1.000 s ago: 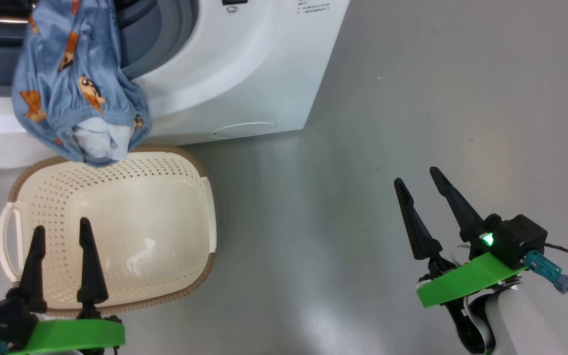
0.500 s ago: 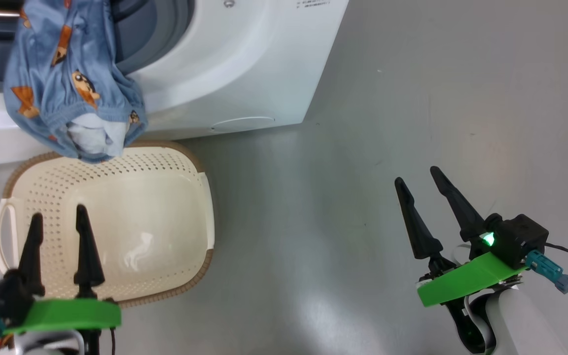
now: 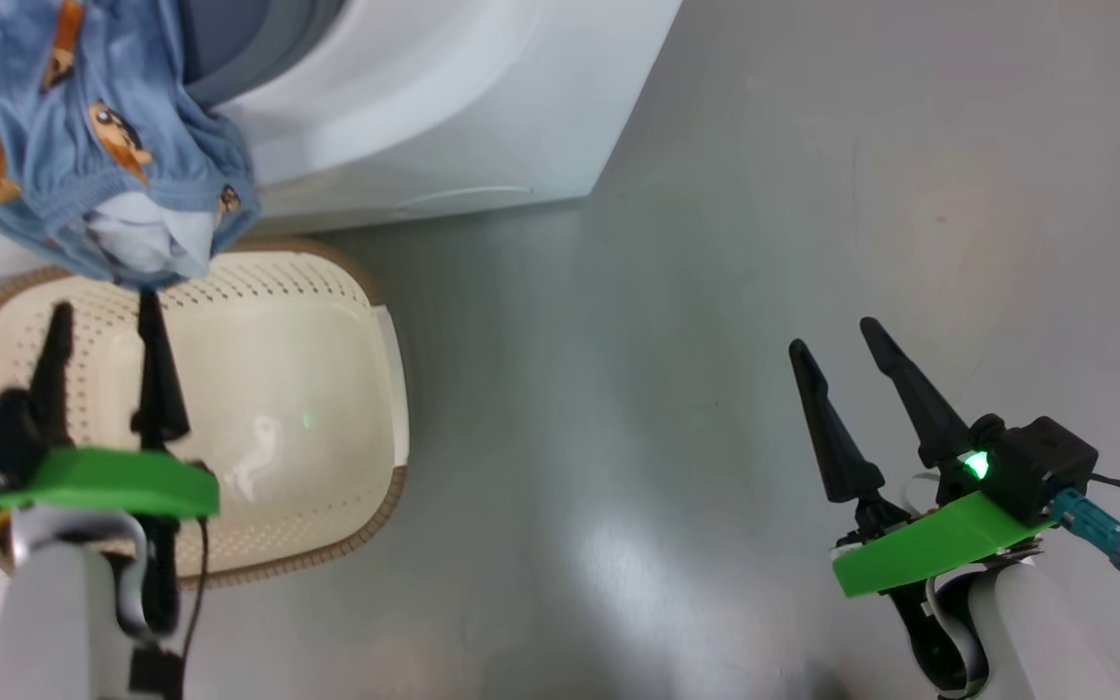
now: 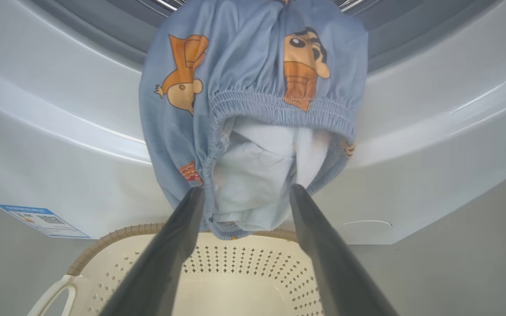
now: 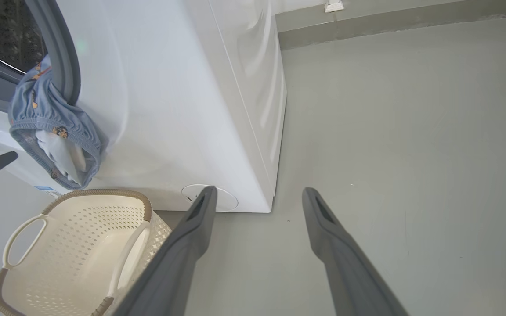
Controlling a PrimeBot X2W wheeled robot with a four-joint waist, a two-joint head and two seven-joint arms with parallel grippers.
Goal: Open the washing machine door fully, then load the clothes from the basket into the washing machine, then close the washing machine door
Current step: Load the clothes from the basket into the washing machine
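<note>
The clothes (image 4: pixel 253 109) hang from the washing machine (image 4: pixel 59 145) opening above the basket (image 4: pixel 244 267), hem flanked by spread fingers (image 4: pixel 169 245).

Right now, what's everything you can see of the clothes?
The clothes are soft light-blue fabric with orange cartoon prints and a gathered elastic hem, cream fabric showing inside. They drape out of the washing machine opening over its lower lip and down the white front, the lower end dangling above the basket rim. The open left claw brackets that end; contact cannot be told.
</note>
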